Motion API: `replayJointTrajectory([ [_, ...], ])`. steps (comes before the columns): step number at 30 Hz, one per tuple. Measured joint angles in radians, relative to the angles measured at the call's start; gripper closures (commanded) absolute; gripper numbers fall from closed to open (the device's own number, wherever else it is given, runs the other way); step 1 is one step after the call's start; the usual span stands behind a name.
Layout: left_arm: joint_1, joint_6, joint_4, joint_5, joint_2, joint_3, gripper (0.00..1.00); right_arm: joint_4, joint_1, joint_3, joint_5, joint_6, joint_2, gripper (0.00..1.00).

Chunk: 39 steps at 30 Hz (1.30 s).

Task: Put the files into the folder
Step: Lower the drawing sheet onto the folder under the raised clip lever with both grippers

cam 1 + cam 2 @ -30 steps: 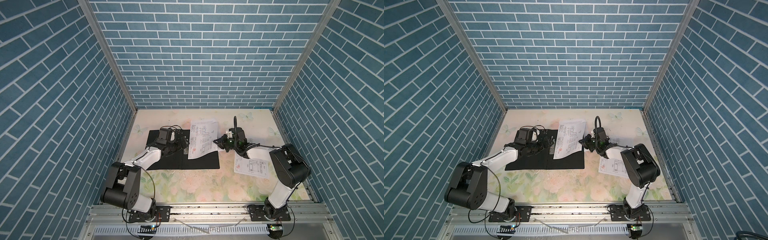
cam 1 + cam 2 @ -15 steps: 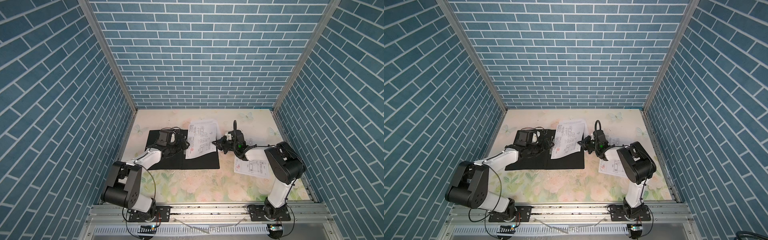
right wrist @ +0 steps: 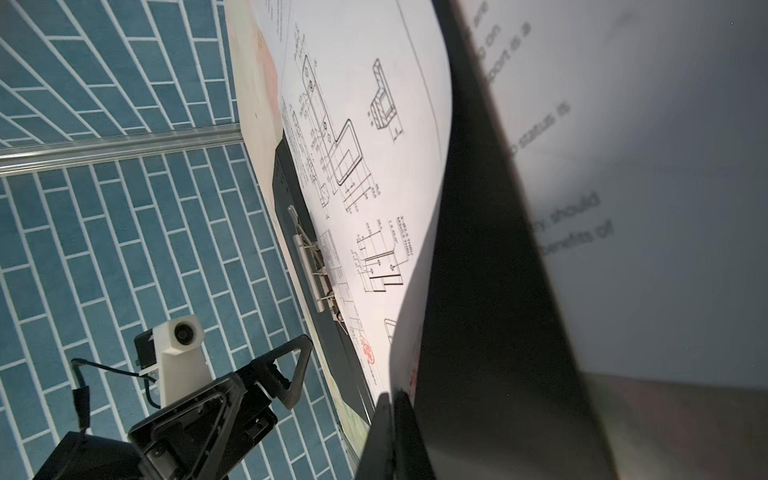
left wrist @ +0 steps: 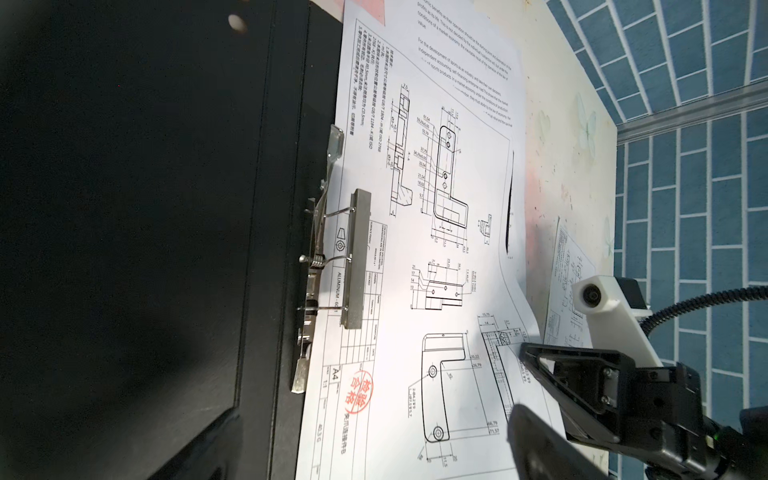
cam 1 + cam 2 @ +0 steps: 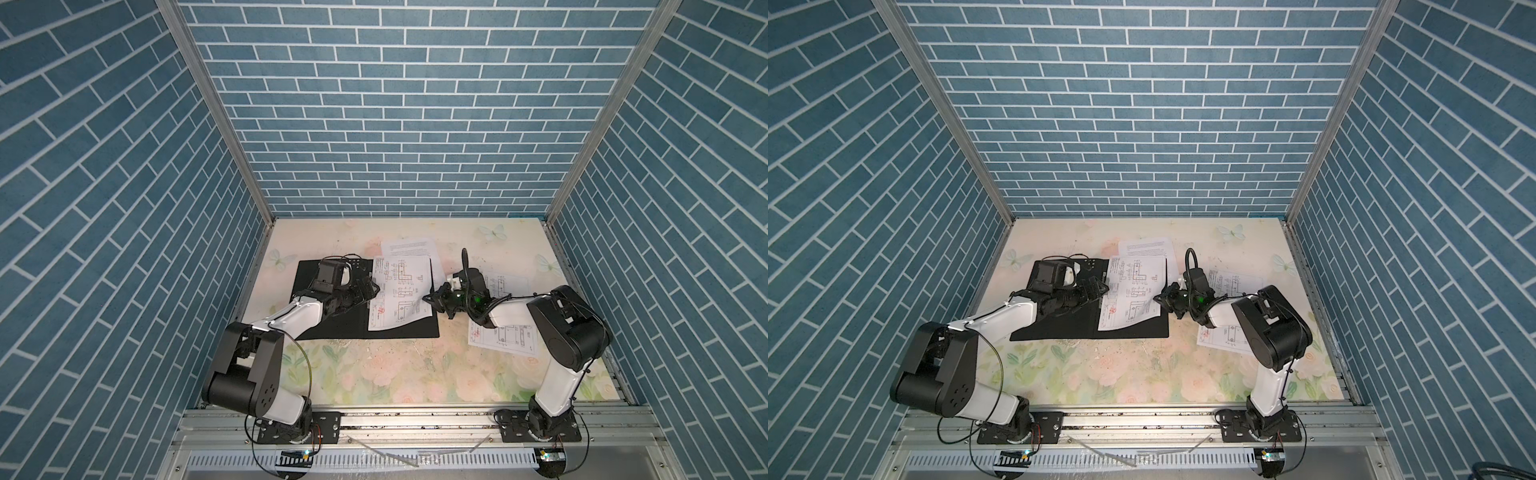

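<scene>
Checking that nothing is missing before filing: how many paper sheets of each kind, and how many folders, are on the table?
Drawing sheets: 2
Text sheet: 1
Folder: 1
Total: 4

Both top views look steeply down from high above the near edge onto the whole worktop (image 5: 395, 374). The wrist views look from low and close, toward each other across the folder (image 4: 166, 208), sharing its clip (image 4: 355, 257) and the drawing sheet (image 4: 415, 257).
</scene>
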Motion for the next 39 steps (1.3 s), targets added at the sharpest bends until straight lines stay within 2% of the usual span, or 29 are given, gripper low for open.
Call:
replayJointTrajectory([
  [27,0.000,-0.006,0.015,0.009,0.000,-0.010,0.00,-0.034,0.004,-0.027,0.004,-0.045,-0.023,1.00],
  [31,0.000,-0.006,0.016,0.009,0.000,-0.011,0.00,-0.052,0.004,-0.027,0.006,-0.055,-0.028,0.75],
  [39,0.000,-0.006,0.015,0.009,0.000,-0.015,0.00,-0.132,0.004,-0.027,0.014,-0.116,-0.058,0.58],
])
